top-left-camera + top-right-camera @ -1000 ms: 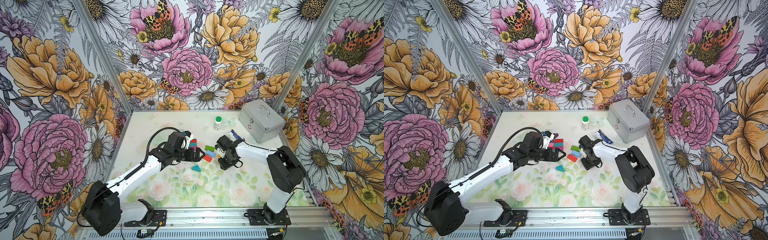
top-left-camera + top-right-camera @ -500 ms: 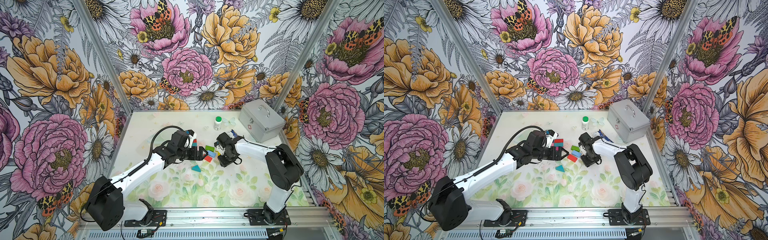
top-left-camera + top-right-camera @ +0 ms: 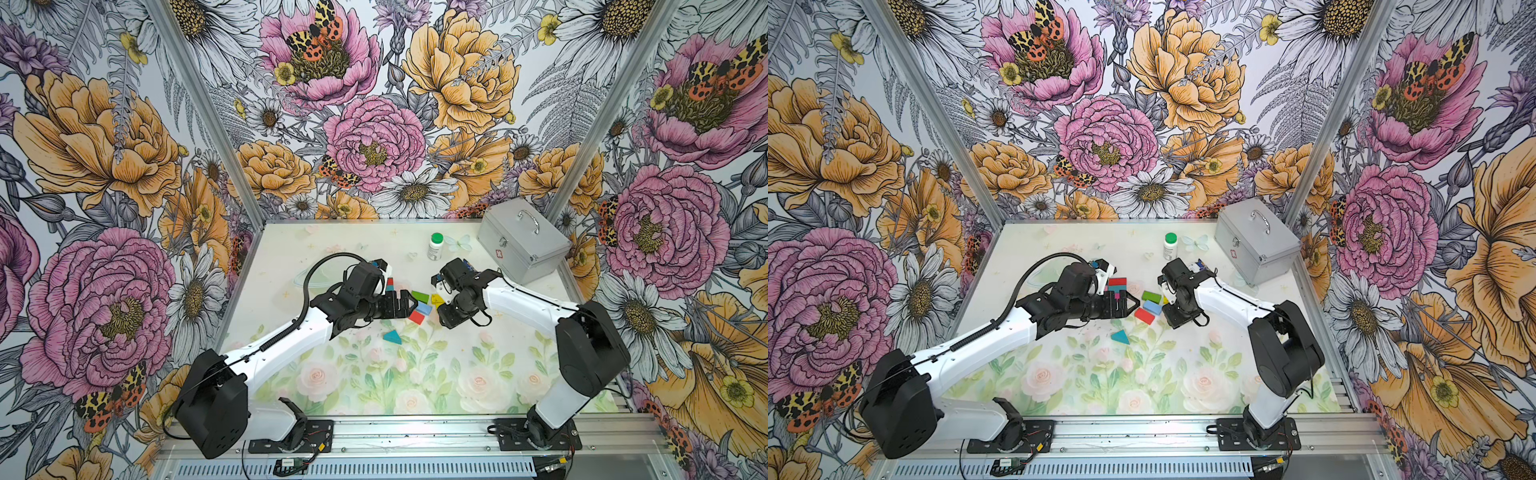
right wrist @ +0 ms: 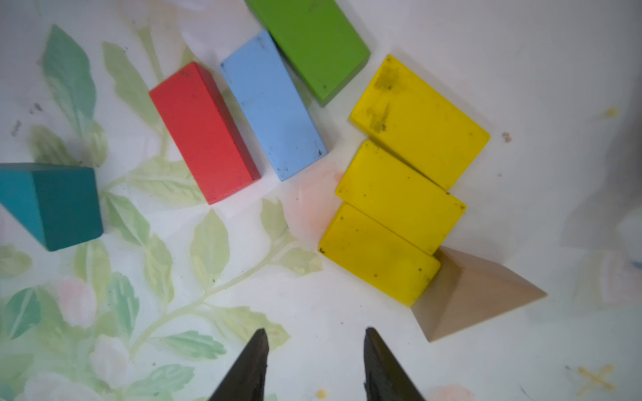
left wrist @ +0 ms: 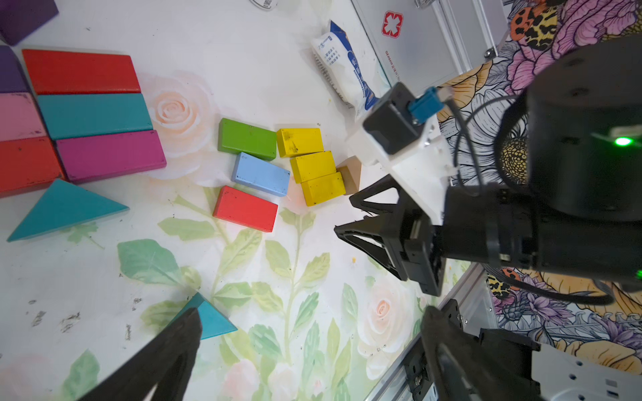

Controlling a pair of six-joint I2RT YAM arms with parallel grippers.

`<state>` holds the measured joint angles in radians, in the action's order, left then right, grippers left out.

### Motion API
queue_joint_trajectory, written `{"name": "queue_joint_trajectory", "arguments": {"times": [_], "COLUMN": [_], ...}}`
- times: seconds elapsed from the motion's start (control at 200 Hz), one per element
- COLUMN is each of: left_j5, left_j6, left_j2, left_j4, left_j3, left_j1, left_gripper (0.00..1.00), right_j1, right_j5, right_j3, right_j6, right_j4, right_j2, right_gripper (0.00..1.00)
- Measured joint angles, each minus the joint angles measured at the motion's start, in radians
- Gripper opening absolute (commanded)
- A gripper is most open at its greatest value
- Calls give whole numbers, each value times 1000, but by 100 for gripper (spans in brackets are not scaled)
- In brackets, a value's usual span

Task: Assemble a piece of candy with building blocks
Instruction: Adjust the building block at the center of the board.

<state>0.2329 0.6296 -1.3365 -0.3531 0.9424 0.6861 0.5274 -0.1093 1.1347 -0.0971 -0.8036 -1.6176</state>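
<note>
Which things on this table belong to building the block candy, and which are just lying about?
For the job: green block, light blue block, small red block, yellow blocks, tan triangle, teal triangle, long magenta block.
Lying about: green-capped bottle, blue-and-white packet, silver case.

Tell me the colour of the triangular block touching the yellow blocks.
Tan. The triangular block shows best in the right wrist view.

You've got open mat (image 3: 415,374) in front of the blocks (image 3: 423,308). Behind them, the bottle (image 3: 435,249) and case (image 3: 521,245) crowd you.
</note>
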Motion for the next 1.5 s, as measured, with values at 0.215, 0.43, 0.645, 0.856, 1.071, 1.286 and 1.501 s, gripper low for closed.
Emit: {"name": "queue_joint_trajectory", "arguments": {"times": [0.215, 0.43, 0.645, 0.856, 1.071, 1.286, 1.501], "left_j5": [-56, -125, -159, -170, -169, -166, -163], "left_j6": [126, 233, 309, 323, 325, 341, 345], "left_j2": [-94, -249, -356, -366, -366, -428, -472], "left_j4": [155, 332, 444, 375, 327, 324, 327], "left_j3": [-7, -26, -26, -23, -8, 27, 40], "left_j1": [48, 71, 84, 111, 146, 167, 167], "left_gripper": [99, 99, 99, 99, 99, 99, 99], "right_j1": [-80, -122, -126, -134, -163, -195, -215], "right_j5": [-67, -136, -186, -203, -208, -228, -239], "right_j3": [-63, -159, -214, -236, -236, -236, -236], "right_j6": [-31, -68, -72, -84, -97, -98, -98], "right_j4": [19, 68, 91, 102, 126, 137, 137], "right_j2": [243, 328, 364, 402, 410, 424, 428], "right_gripper": [61, 69, 69, 69, 69, 69, 69]}}
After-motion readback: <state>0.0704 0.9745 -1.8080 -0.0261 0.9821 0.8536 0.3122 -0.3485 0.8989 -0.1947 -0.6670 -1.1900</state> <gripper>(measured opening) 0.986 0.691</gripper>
